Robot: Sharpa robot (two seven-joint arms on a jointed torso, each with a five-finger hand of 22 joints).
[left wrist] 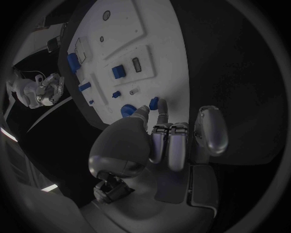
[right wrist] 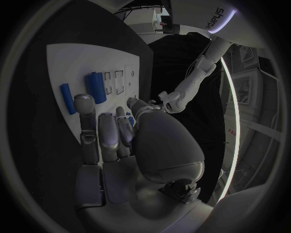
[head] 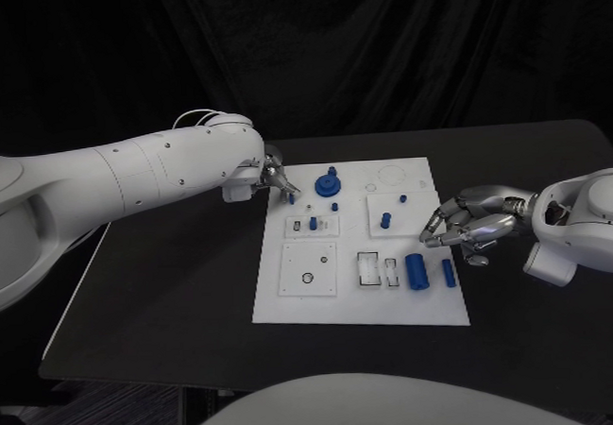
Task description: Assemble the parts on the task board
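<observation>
Task board (head: 291,303) flanked by left hand (head: 271,179), fingers curled.

Parts (head: 416,271) on task board (head: 351,305), mid-table (head: 174,303)

You've got a black table (head: 173,284) under everything, w/ a black curtain (head: 382,48) hanging behind it as backdrop. At the table's near left corner you can see a strip of patterned floor (head: 98,411). Table edges run slightly skewed in the head view.
</observation>
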